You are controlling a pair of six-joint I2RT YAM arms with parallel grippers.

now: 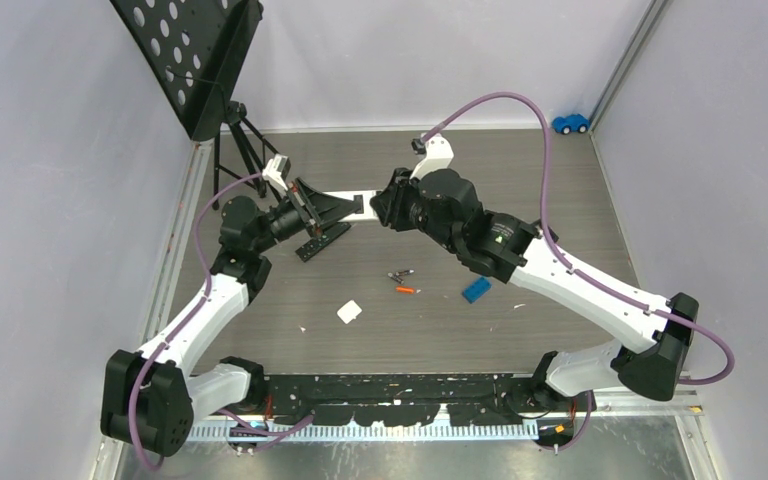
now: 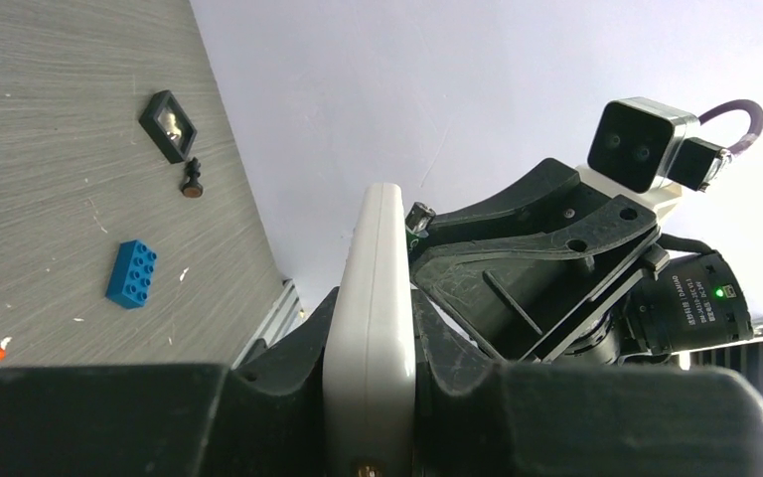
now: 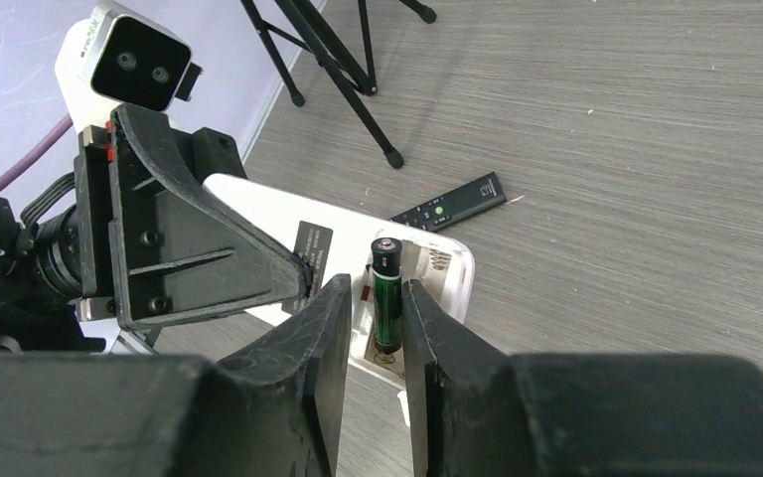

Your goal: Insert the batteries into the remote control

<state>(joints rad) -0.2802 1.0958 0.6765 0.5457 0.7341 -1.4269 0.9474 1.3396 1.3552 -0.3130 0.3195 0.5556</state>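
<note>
**Green battery lies in the white remote's bay, right jaws loose around it**

The left gripper (image 2: 370, 343) holds the white remote (image 1: 345, 197) above the table (image 1: 560, 200), its jaws pressed onto the remote's two broad faces. In the left wrist view the remote stands on its thin edge between them.

At the remote's far end from that grip, the battery bay (image 3: 439, 263) is open. The green battery (image 3: 387, 298) lies crosswise in it, with its silver-capped tip tilted toward the right wrist camera.

The right gripper (image 3: 378, 288) sits over this end of the remote. Its jaws are slightly spread, one on each side of the green battery. A sliver of the bay shows between the battery and one finger, and the other finger is right against it or nearly so.

The black remote (image 1: 322, 241) lies flat on the table, just beside the white remote on the side toward the arm bases. Further from the white remote in the same direction are two dark batteries (image 1: 400, 273) and, close by them, an orange pen-like thing, all loose on the table.

The blue block (image 1: 476, 289) lies to the right of those, well apart from the white remote. The small white block (image 1: 349, 312) lies further still toward the arm bases
</note>
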